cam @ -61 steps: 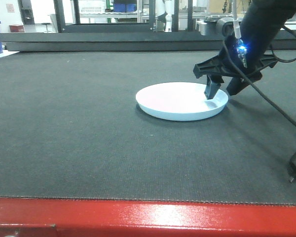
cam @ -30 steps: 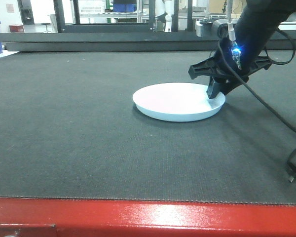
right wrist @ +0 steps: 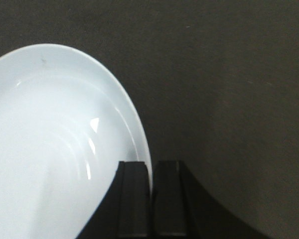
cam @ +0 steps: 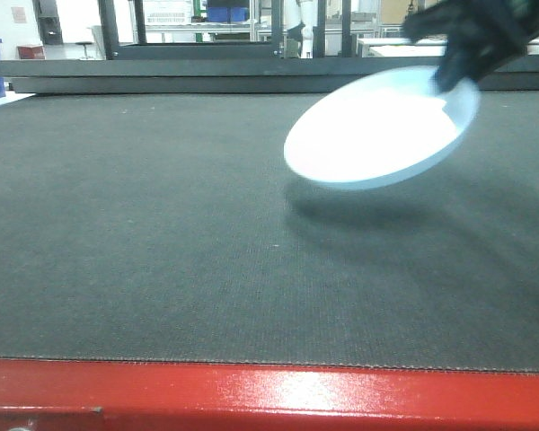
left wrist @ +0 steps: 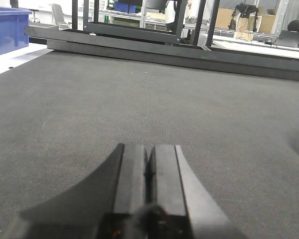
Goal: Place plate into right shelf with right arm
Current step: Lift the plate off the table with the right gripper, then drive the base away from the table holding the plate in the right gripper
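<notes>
The white plate point(cam: 377, 135) hangs tilted in the air above the dark mat, its shadow on the mat below. My right gripper point(cam: 449, 81) is shut on the plate's far right rim. In the right wrist view the plate point(right wrist: 55, 149) fills the left side and its rim is pinched between the two black fingers point(right wrist: 134, 199) of the right gripper point(right wrist: 150, 172). My left gripper point(left wrist: 149, 159) is shut with nothing in it, low over the mat. The right shelf is out of view.
The dark mat point(cam: 162, 233) covers a table with a red front edge point(cam: 251, 395). A low black rail point(cam: 162, 76) runs along the far side. A blue bin point(left wrist: 7, 27) stands at the far left. Racks and frames stand in the background.
The right gripper has lifted the plate off the mat, up and to the right, and the plate now tilts. A second ago the gripper straddled the rim with the plate flat on the mat.
</notes>
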Available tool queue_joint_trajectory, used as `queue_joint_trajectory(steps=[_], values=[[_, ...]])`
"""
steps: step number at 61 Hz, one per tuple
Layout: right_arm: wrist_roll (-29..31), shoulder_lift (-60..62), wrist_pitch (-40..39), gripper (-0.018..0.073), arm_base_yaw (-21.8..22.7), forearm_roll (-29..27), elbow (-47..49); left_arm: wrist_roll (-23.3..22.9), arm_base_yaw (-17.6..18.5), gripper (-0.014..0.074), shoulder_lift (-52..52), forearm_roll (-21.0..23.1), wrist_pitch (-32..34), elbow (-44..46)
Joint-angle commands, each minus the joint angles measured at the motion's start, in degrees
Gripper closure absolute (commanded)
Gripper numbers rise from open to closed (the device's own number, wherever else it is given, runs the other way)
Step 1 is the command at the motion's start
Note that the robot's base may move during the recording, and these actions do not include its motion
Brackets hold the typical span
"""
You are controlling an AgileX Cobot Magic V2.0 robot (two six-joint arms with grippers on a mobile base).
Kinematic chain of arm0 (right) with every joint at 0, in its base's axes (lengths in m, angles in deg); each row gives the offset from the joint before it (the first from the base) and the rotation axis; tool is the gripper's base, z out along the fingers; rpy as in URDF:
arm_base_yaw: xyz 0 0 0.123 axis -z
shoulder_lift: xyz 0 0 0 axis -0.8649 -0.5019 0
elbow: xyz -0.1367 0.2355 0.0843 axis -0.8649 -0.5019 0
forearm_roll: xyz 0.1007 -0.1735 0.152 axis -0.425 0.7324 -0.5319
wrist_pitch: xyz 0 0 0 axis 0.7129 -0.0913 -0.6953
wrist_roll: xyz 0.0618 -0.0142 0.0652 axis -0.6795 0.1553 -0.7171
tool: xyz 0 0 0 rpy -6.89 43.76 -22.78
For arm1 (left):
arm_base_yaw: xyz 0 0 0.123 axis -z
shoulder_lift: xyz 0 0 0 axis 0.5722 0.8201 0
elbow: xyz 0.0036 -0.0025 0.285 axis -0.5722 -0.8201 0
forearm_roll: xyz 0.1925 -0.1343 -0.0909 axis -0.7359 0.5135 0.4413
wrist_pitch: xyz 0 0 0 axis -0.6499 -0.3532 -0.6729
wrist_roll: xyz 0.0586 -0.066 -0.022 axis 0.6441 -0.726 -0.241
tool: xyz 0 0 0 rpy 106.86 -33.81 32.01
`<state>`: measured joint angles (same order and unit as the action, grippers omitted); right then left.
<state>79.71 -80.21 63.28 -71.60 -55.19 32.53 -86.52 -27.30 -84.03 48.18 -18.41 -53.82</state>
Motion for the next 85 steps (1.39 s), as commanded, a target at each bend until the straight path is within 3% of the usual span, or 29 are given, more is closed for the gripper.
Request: queue_joint_trajectory(steps=[1,25,47,85], values=[[0.4,9.0,-5.1,0.0531,1.1,0.5,-4.7,-0.3,0.4,0.0643,-0.6,0.0,5.3,-0.4],[0.4,45.0,-6.1,0.0531,1.5,0.5,-29.1,-0.3,0.4,0.0643,-0.6,0.0,5.3,-0.4],[0.5,77.3,-4.1,0.0531,1.5,1.1,-34.0,-0.3,0.4,0.0643,-0.6,0.0,5.3,-0.4],[0.5,80.5,-7.6,0.0531,1.5,1.1,-33.9,-0.3,0.4,0.0643,-0.6,0.0,5.3,-0.4]])
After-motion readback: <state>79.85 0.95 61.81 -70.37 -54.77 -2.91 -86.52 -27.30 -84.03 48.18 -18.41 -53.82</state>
